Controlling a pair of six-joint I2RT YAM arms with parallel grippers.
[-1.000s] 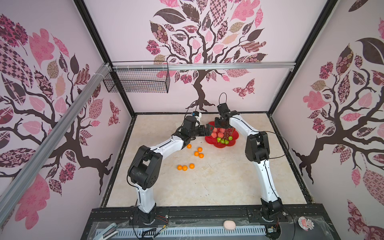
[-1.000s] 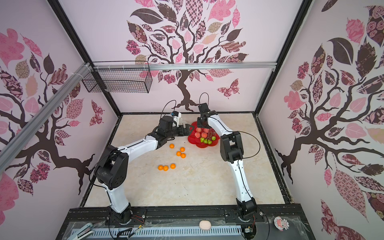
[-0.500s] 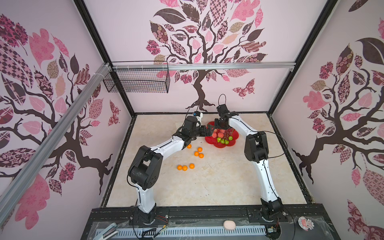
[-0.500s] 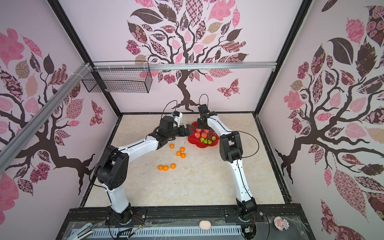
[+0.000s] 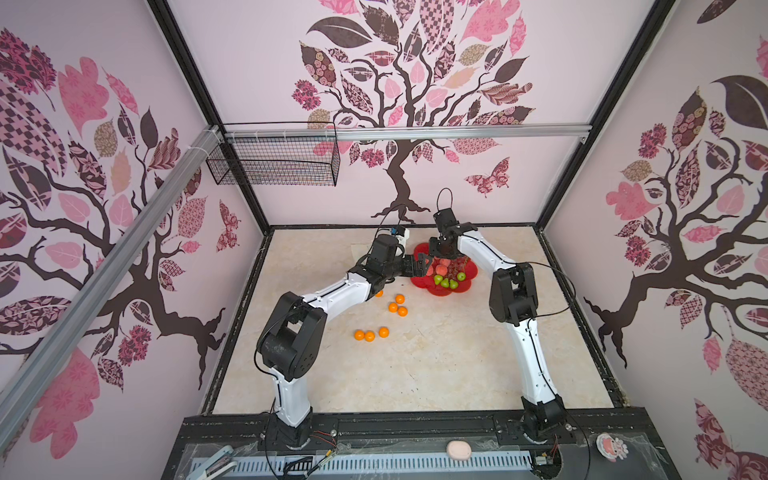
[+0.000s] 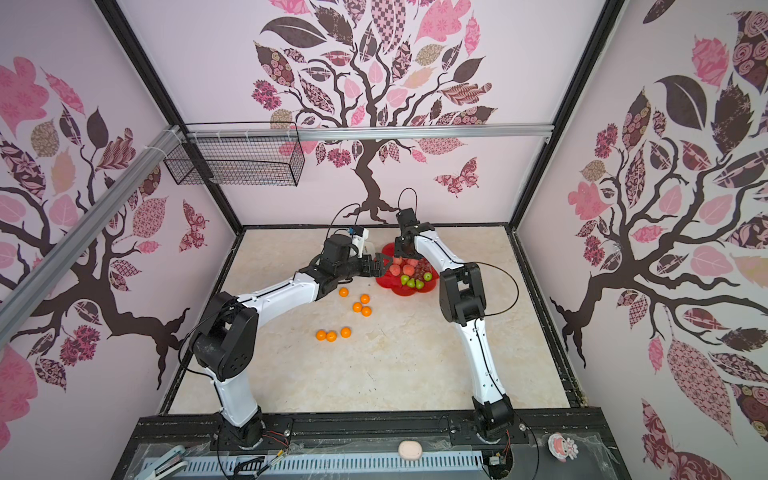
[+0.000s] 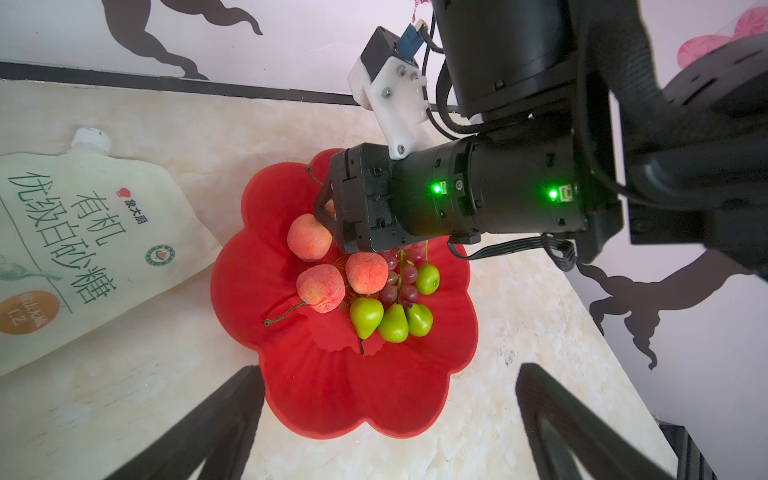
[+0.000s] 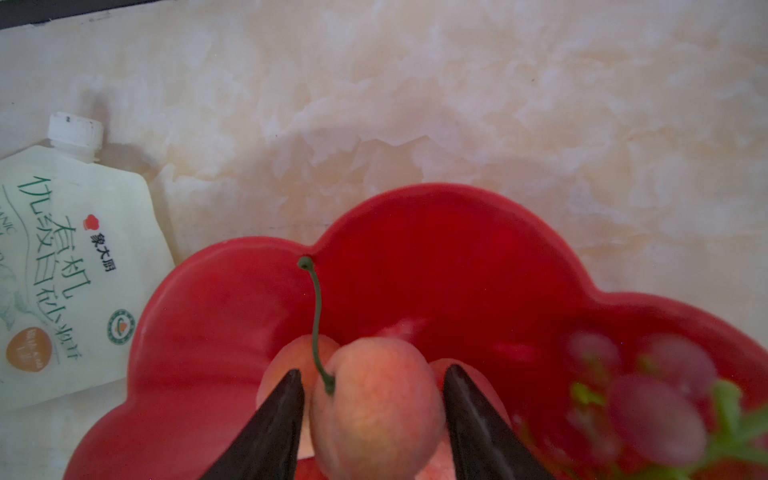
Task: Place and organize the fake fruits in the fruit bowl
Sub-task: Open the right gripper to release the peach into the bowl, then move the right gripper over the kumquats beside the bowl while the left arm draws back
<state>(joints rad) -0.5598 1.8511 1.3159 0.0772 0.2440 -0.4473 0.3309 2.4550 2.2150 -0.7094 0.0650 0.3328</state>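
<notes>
The red scalloped fruit bowl (image 7: 332, 395) (image 5: 465, 286) holds four peaches (image 7: 320, 289), green pears (image 7: 392, 324), a green apple (image 7: 427, 279) and a dark red grape bunch (image 7: 399, 282). My right gripper (image 8: 374, 415) (image 5: 441, 253) reaches down into the bowl (image 8: 436, 249). Its fingers stand open on either side of a stemmed peach (image 8: 374, 407) that rests on the other peaches. My left gripper (image 7: 390, 415) (image 5: 424, 266) hovers wide open and empty at the bowl's left rim. Several orange tangerines (image 5: 392, 307) (image 6: 357, 307) lie loose on the table.
A white printed pouch (image 7: 83, 249) (image 8: 70, 257) lies flat beside the bowl. A black wire basket (image 5: 274, 162) hangs on the back wall's left. A pale pink lump (image 5: 458, 450) sits on the front ledge. Another tangerine (image 5: 378, 293) is half hidden under the left arm.
The right gripper's jaws have spread a little around the peach over the bowl. Both arms have barely shifted.
</notes>
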